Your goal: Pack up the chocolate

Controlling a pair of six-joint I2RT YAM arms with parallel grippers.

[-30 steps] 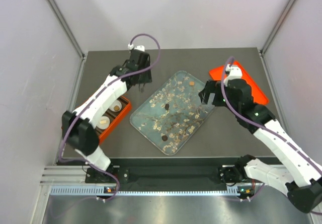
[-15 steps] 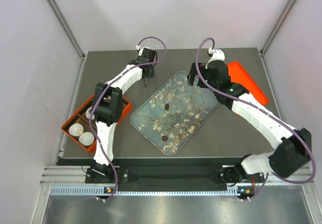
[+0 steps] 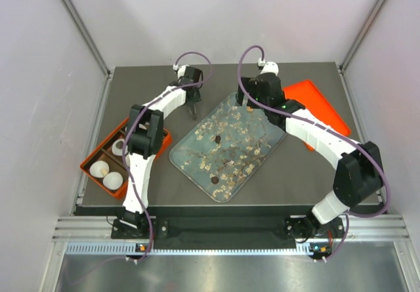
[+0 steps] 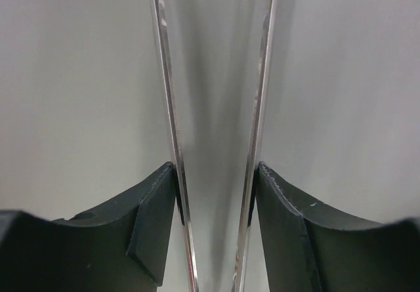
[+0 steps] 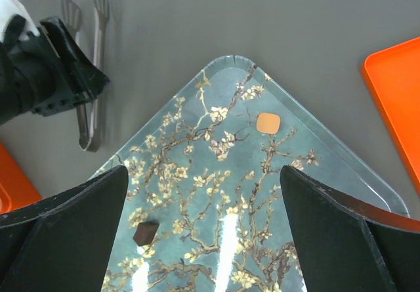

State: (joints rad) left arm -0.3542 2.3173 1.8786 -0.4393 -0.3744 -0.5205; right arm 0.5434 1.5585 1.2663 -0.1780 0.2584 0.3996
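A caramel square chocolate [image 3: 249, 109] [image 5: 268, 123] lies near the far corner of the blossom-patterned tray [image 3: 197, 154] [image 5: 341, 167]. A dark square piece [image 3: 216, 138] [image 5: 146, 232] lies mid-tray, and a dark round piece [image 3: 214, 180] lies near its front. My right gripper [image 3: 252, 102] [image 5: 203, 193] hovers open and empty above the tray's far corner. My left gripper [image 3: 191, 95] [image 4: 215, 174] is half open around metal tongs [image 3: 193, 110] [image 4: 172, 108] [image 5: 92, 62] just off the tray's far left edge, tips toward the table.
An orange divided box [image 3: 88, 168] with three white paper cups [image 3: 100, 168] stands at the left, under the left arm. An orange lid [image 3: 325, 105] [image 5: 397, 88] lies at the far right. Grey walls close in the table.
My right arm swung left from beside the orange lid to above the tray's far corner. My left arm's elbow is still over the orange box; its gripper stays by the tray's far left edge with the tongs.
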